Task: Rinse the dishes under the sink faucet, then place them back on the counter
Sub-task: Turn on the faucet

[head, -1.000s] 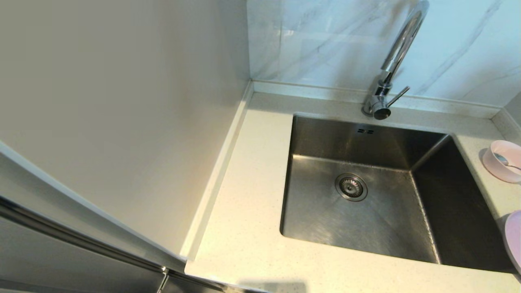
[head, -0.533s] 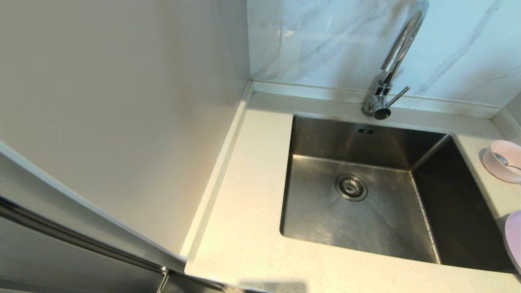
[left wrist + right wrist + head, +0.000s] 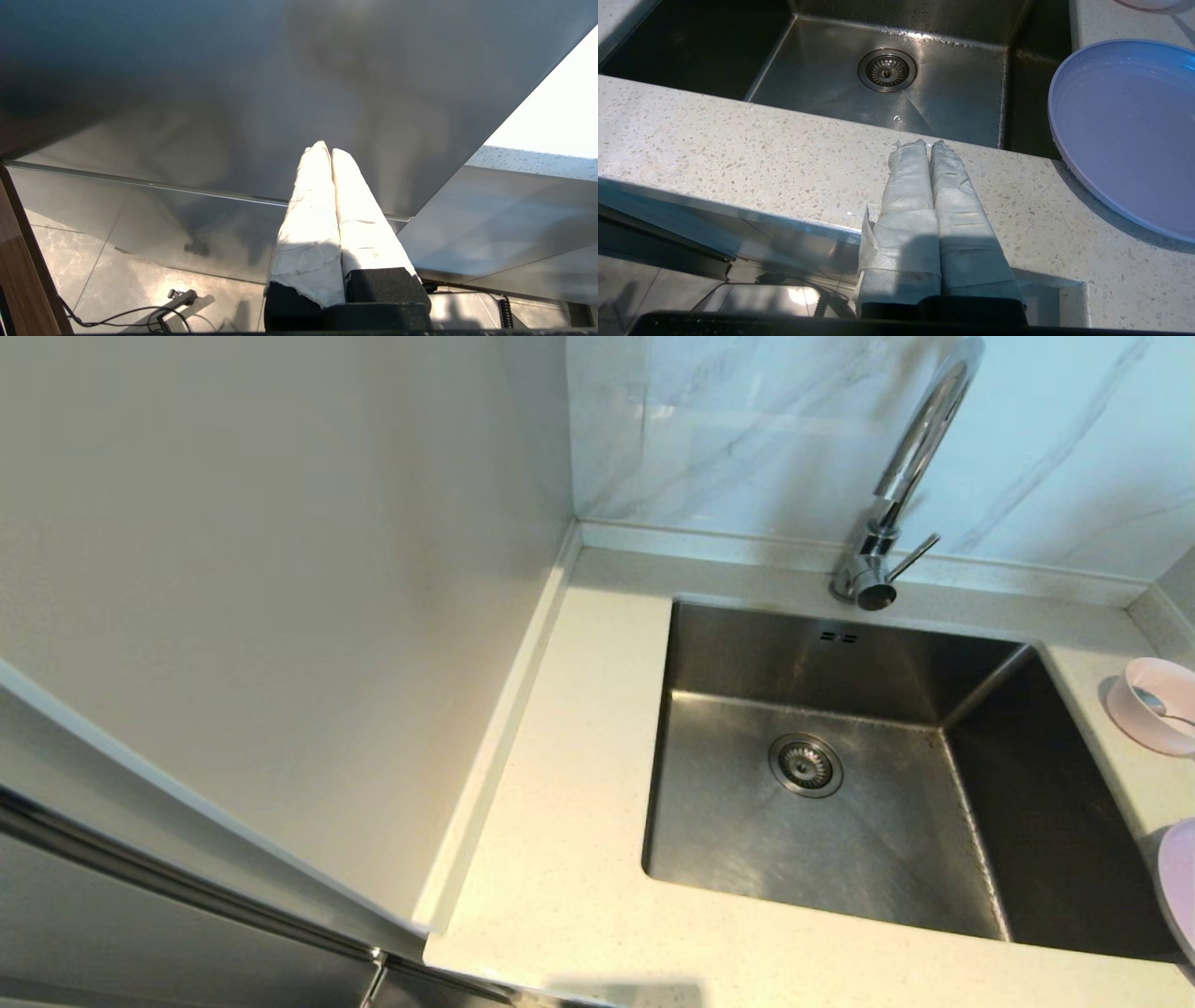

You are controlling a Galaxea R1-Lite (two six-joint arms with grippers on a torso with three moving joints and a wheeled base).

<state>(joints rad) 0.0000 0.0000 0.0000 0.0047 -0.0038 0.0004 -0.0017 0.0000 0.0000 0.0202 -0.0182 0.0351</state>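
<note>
The steel sink is empty, its drain strainer bare. The chrome faucet stands behind it, side lever at its base. On the counter at the right edge sits the pale-pink bowl with the spoon in it, and nearer me the lilac plate, which the right wrist view shows as the plate. My right gripper is shut and empty over the counter's front edge. My left gripper is shut and empty, low beside a steel cabinet front. Neither arm shows in the head view.
A plain cream wall panel rises on the left of the counter, and the grey-veined marble wall stands behind the faucet. Cables lie on the tiled floor under the left gripper.
</note>
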